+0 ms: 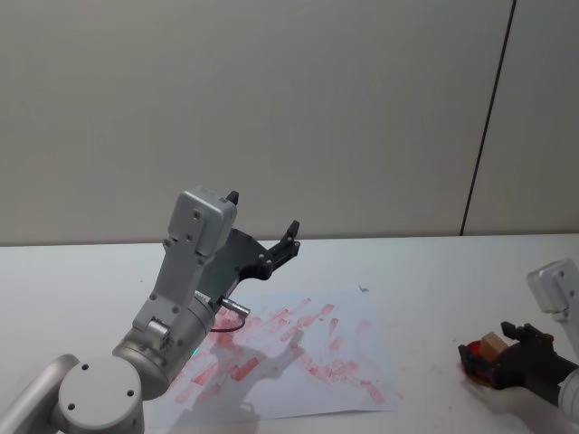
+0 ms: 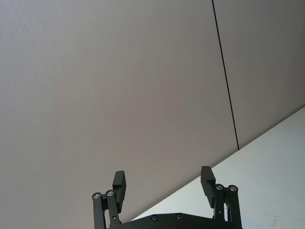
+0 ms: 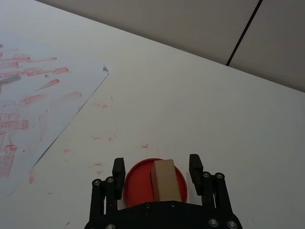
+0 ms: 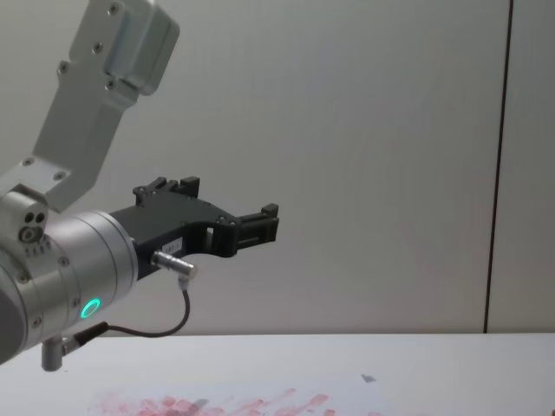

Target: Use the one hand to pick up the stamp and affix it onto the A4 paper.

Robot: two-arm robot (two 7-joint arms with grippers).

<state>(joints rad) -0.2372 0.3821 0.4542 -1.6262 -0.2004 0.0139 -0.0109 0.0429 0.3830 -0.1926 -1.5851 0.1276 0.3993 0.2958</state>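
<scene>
The right hand (image 3: 158,168) sits low over the table (image 3: 228,109), fingers (image 3: 118,168) spread around the wooden stamp (image 3: 165,179) on its red pad (image 3: 138,177); the left hand (image 2: 163,183) hangs raised, fingers apart, above the paper (image 1: 317,353)

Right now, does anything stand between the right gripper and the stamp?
Nothing visible does. The right gripper is open, its fingers on either side of the stamp, which stands on a red pad.

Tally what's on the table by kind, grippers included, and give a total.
Grippers: 2, left gripper raised over the paper, right gripper around the stamp
Wooden stamp: 1
Red ink pad: 1
A4 paper: 1
Total: 5
</scene>
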